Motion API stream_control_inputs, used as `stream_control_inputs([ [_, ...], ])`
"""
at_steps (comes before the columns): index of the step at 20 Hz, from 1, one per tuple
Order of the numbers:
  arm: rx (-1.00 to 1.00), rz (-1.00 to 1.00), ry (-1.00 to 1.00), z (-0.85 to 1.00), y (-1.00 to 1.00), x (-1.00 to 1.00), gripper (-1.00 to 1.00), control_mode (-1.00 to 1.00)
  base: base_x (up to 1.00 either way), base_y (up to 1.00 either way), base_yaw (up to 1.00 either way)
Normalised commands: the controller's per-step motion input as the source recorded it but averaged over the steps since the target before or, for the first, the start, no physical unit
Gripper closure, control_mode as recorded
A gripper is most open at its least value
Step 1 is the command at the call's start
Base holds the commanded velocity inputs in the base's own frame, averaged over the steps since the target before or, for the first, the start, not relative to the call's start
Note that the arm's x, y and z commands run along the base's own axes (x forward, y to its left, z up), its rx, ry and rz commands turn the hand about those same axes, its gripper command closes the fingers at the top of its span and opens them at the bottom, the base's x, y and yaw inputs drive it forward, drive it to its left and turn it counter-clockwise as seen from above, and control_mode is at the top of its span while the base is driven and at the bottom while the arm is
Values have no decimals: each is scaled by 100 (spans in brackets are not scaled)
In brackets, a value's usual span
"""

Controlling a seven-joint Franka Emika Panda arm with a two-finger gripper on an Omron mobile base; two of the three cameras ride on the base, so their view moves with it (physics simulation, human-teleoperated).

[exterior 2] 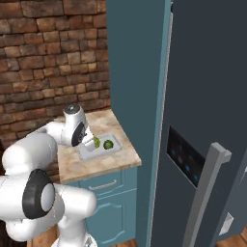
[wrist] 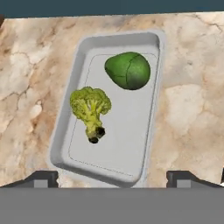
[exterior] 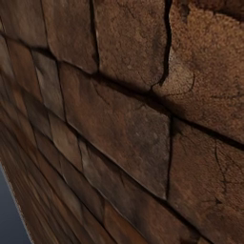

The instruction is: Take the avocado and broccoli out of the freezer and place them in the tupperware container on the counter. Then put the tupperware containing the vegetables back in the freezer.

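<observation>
The tupperware container [wrist: 131, 148] lies on the counter [wrist: 188, 100] right under my gripper [wrist: 114, 180]. In it sit the dark green avocado [wrist: 127, 70] at the far end and the yellow-green broccoli [wrist: 90, 106] beside it, its stem towards me. My fingertips [wrist: 41, 178] stand wide apart just above the container's near rim, open and holding nothing. From the right base view the container [exterior 2: 91, 153] rests on the counter [exterior 2: 96, 166] with the avocado [exterior 2: 108, 144] and broccoli [exterior 2: 96, 142] inside. The freezer [exterior 2: 207, 96] stands at the right, its door open.
A tall teal panel [exterior 2: 135, 72] separates the counter from the freezer. The freezer's long grey bar handle [exterior 2: 205, 193] slants down its door. A brick wall [exterior: 119, 119] backs the counter, very close in the left base view. A drawer [exterior 2: 103, 185] is below the counter.
</observation>
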Motion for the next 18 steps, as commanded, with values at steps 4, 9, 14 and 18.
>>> stream_control_inputs([
  [4,34,-71,4,33,21,-69,-100,-100,0,0,0],
  [9,20,-71,0,29,49,-17,-100,-100,0,0,0],
  [14,23,-67,5,24,46,0,-100,-100,0,0,0],
  [18,32,-55,14,9,7,27,-100,-100,0,0,0],
])
